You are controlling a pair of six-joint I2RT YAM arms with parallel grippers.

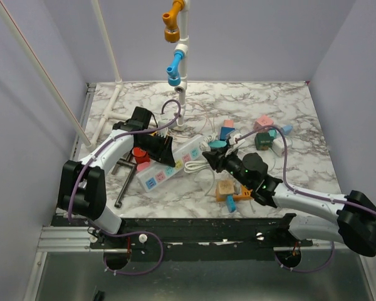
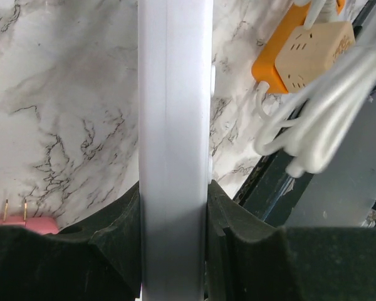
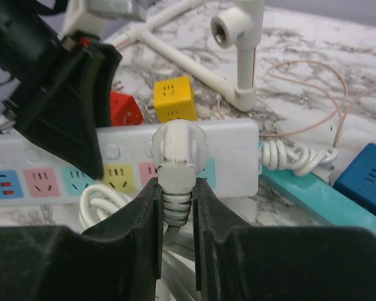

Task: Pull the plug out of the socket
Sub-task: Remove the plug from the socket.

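Marbled counter: left pincer clamps long white pastel-outlet power strip, right pincer nips white moulded plug by its bendy ribbed neck; light, already out of the socket.

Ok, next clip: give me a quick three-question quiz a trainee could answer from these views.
1. True or false: the right gripper is shut on the white plug.
2. The left gripper clamps: A the socket strip, B an orange cube, C a pipe?
3. In the right wrist view, what colour is the cube directly behind the plug?
Key: 1 true; 2 A; 3 yellow.
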